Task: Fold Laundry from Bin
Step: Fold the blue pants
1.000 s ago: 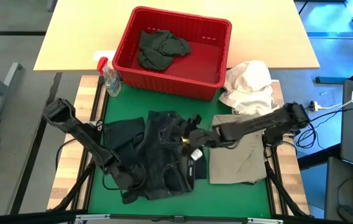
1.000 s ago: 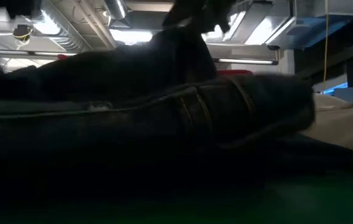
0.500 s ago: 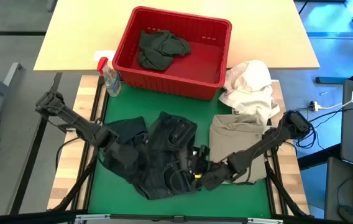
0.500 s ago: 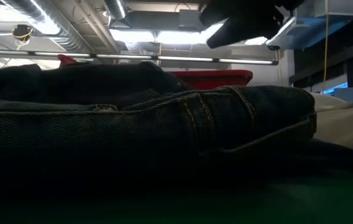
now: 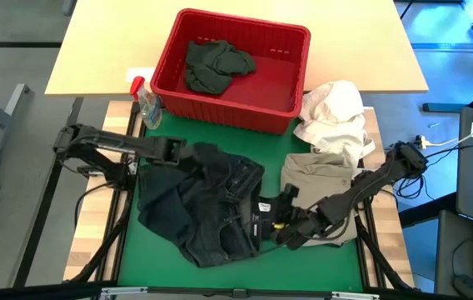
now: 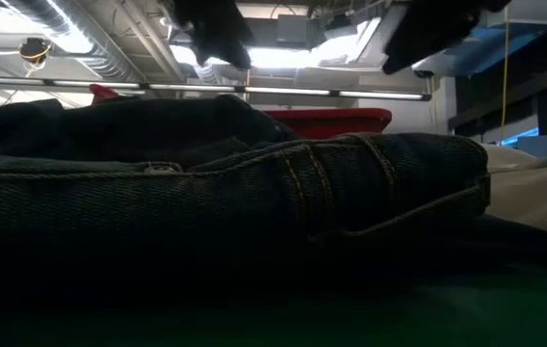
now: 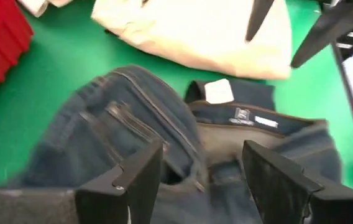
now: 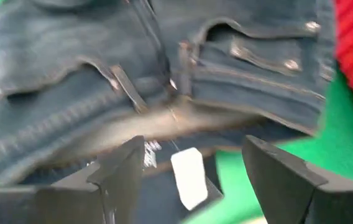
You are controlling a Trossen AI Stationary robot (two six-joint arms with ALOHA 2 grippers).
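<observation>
Green mat [image 5: 299, 271] under dark jeans [image 5: 211, 208]; ceiling lights [image 6: 283, 56] beyond.

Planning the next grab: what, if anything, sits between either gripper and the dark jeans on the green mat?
Nothing visible does. The left gripper is open just above the dark jeans, with only denim between its fingers in its wrist view. The right gripper is open over the waistband by the white tag.

high: bright, even, soft shadows | low: dim, backlit by ceiling lights [image 6: 283, 56] | wrists: motion-blurred, jeans [image 8: 164, 87] soft
</observation>
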